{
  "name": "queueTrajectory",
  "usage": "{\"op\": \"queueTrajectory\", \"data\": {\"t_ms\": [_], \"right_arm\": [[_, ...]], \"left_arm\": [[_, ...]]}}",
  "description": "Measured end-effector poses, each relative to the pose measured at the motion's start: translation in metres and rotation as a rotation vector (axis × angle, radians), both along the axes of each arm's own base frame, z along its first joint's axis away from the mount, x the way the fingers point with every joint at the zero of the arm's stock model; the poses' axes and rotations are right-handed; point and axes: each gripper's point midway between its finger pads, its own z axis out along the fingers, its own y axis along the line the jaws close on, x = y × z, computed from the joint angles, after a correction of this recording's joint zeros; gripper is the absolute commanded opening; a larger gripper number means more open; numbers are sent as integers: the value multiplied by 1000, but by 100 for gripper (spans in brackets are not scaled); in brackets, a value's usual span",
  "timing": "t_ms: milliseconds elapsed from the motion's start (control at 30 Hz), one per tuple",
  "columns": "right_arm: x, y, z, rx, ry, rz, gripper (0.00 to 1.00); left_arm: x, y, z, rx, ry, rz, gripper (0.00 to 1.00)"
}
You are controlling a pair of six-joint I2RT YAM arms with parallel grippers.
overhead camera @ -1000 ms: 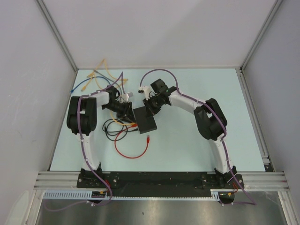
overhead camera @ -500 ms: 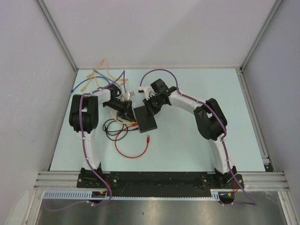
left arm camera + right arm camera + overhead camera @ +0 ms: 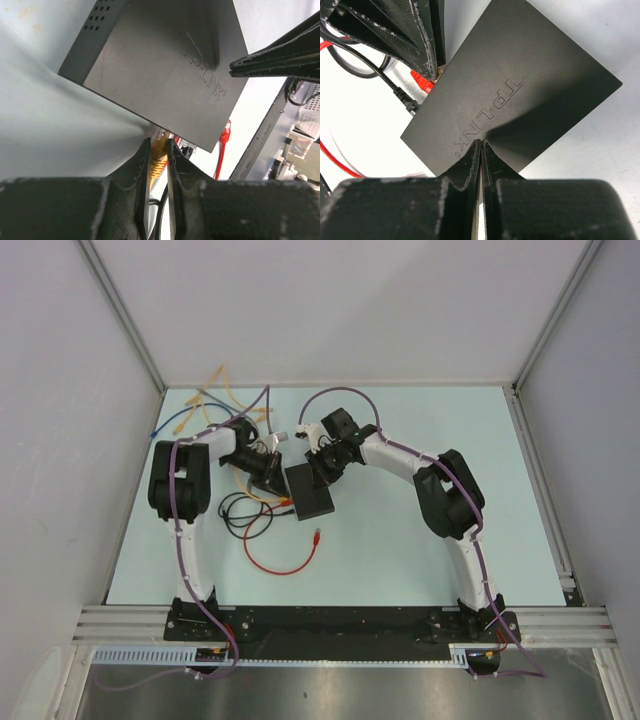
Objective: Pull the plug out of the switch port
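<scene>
Two claws at switch (image 3: 160, 75): left claw (image 3: 157, 150) clamped narrow on yellow plug (image 3: 158, 164), port (image 3: 176, 143) just ahead; right claw (image 3: 481, 147) fully closed, empty, tips against switch top.

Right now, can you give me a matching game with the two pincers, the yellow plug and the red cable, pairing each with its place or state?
1. left pincer
2. right pincer
3. yellow plug
4. red cable

A. looped on the table, one end lying free
B. closed and empty, tips at the top of the black box
C. at the edge of the black box
D. clamped on the yellow plug

Pairs: 1-D, 2-B, 3-C, 4-A
</scene>
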Motion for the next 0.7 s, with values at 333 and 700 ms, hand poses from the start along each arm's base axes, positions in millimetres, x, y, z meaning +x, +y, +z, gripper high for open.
{"op": "queueTrajectory", "data": {"t_ms": [333, 700], "right_arm": [[2, -3, -6, -20, -1, -7, 1], [0, 1, -9, -34, -35, 15, 0]], "left_arm": [[17, -9, 1, -53, 110, -9, 6], [19, 3, 2, -38, 109, -39, 7]]}}
